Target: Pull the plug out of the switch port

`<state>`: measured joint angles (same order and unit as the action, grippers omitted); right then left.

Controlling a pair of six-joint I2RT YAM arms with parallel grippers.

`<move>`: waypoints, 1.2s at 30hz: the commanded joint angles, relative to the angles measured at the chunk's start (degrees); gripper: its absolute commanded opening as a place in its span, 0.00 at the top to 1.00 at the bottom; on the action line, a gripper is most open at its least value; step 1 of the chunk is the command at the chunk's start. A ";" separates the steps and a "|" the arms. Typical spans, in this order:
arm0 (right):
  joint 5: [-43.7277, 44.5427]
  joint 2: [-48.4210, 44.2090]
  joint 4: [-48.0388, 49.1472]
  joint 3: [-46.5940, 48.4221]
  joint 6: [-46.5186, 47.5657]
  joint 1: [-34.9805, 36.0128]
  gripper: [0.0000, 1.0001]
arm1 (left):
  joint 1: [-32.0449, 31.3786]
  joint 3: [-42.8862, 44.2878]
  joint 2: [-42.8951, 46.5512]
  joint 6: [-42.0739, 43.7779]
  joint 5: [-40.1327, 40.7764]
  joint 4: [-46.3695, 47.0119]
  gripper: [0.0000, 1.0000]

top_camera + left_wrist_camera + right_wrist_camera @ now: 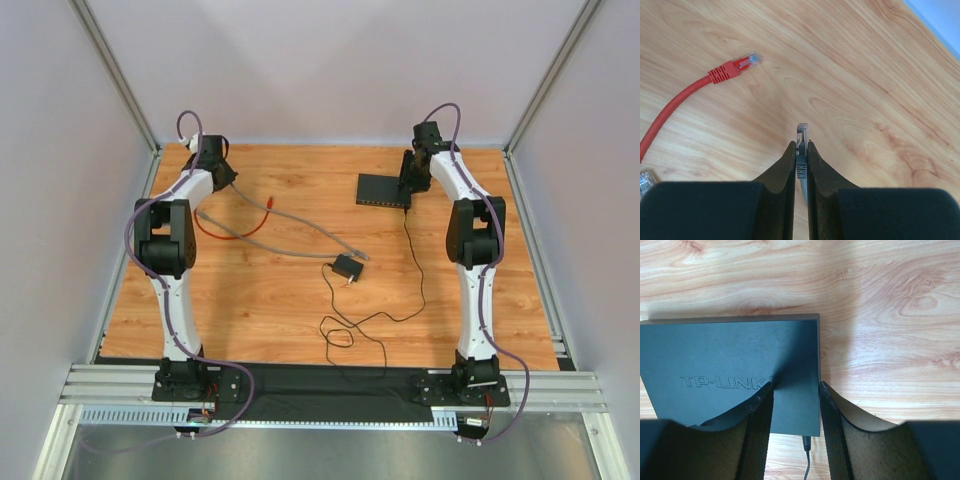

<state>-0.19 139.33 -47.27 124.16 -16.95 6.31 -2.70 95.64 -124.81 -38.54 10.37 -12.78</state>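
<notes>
The black switch [383, 189] lies flat at the back right of the table; its row of sockets shows along the near side. In the right wrist view the switch [730, 355] reads TP-LINK on top. My right gripper [796, 387] is open over its right end, one finger above the top and the other just past the right edge. A thin black power plug [806, 442] sits in its near side. My left gripper [800, 146] is shut on the grey cable's plug [801, 131], held just above bare wood at the back left [213, 160], far from the switch.
The grey cable [300, 222] trails across the table to a loose end near the small black adapter [347, 267]. A red cable with a free plug [735, 67] lies by my left gripper. The adapter's thin black cord [345, 330] loops near the front.
</notes>
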 commanded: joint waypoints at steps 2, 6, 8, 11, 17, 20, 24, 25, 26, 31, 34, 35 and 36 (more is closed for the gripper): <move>2.12 4.20 -4.59 -0.85 0.43 0.46 0.57 | 1.03 0.42 3.62 2.86 0.00 -0.32 0.98; 2.12 4.37 -4.59 -0.41 0.43 0.64 0.57 | 1.03 0.26 4.22 1.55 2.54 -2.25 0.94; 1.86 4.72 -5.03 -0.15 0.51 0.64 0.57 | 1.03 -3.06 6.93 1.72 2.90 0.46 0.84; 1.51 4.81 -5.12 0.21 0.69 0.64 0.57 | -0.63 -6.25 10.02 1.63 5.53 2.49 0.66; 1.24 4.90 -5.12 0.30 0.87 0.64 0.57 | -5.91 -8.44 15.56 -0.30 6.86 2.40 0.57; 1.07 4.90 -5.03 0.12 0.95 0.64 0.57 | -8.46 -10.81 19.50 1.54 4.14 6.26 0.52; 1.06 4.81 -5.03 0.12 1.04 0.46 0.57 | -10.92 -15.91 24.78 3.48 -0.43 14.16 0.27; 1.06 4.81 -5.03 0.12 0.95 0.55 0.56 | -11.53 -17.48 25.49 3.65 -3.05 17.14 0.28; 1.06 4.90 -5.03 0.12 1.04 0.55 0.56 | -12.76 -17.85 26.19 3.30 -4.29 18.47 0.28; 1.50 4.55 -4.94 -0.14 0.95 0.55 0.56 | -18.74 -13.91 22.17 -2.31 -10.01 20.60 0.32; 1.94 4.03 -4.77 -0.58 0.69 0.37 0.57 | -23.83 -9.96 13.93 -9.43 -13.00 22.09 0.41; 2.03 3.67 -4.42 -1.02 0.60 0.37 0.56 | -24.97 -8.38 11.81 -11.01 -13.62 22.27 0.43; 1.60 3.15 -3.98 -1.63 0.52 0.03 0.56 | -26.20 -6.62 9.79 -13.11 -14.15 22.27 0.43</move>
<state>-0.10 139.81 -47.94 125.01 -17.08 6.33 -25.17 85.73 -109.45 -44.62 0.95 7.03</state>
